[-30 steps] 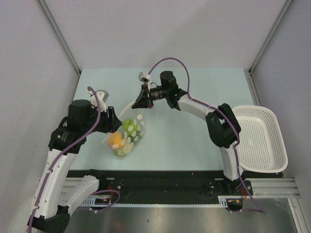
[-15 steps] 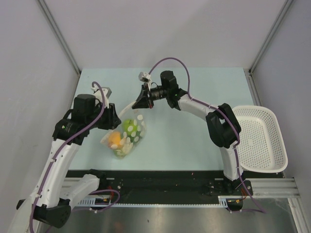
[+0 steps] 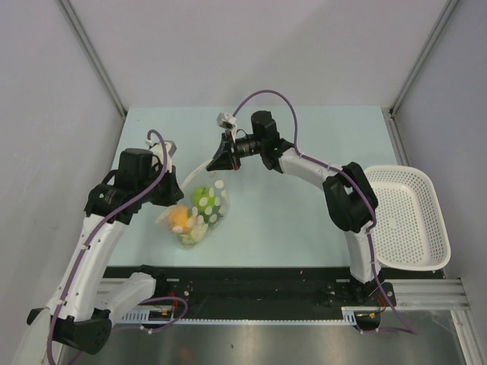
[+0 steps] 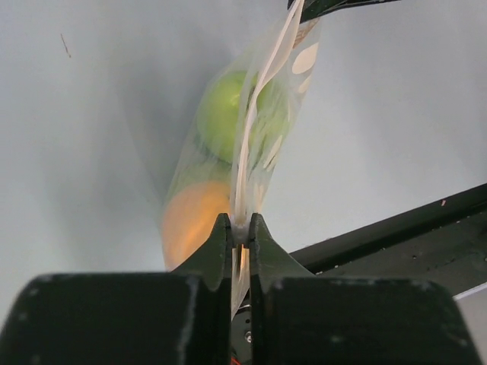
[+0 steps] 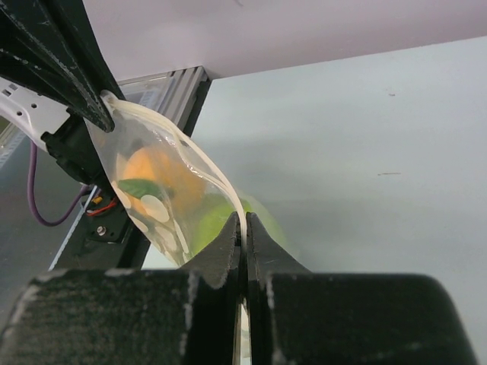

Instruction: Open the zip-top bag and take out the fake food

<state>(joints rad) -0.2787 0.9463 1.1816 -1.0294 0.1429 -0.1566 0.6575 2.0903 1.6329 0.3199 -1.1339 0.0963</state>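
The zip-top bag [image 3: 201, 210] hangs over the table between my two grippers, clear with white spots. Inside it show fake food pieces: a lime green fruit [image 3: 202, 198] and an orange fruit [image 3: 179, 219]. My left gripper [image 3: 177, 195] is shut on the bag's left top edge; in the left wrist view its jaws [image 4: 240, 228] pinch the plastic strip, with the green fruit [image 4: 222, 114] and orange fruit [image 4: 194, 220] beyond. My right gripper [image 3: 216, 163] is shut on the opposite top edge, and in the right wrist view the gripper [image 5: 243, 226] clamps the rim of the bag [image 5: 156, 182].
A white mesh basket [image 3: 411, 217] sits at the table's right edge. The black rail [image 3: 251, 285] runs along the near edge below the bag. The left gripper's black fingers [image 5: 72, 72] fill the upper left of the right wrist view.
My left gripper moved a little right to the bag's top edge and shut on it. The right gripper and the bag stayed put.
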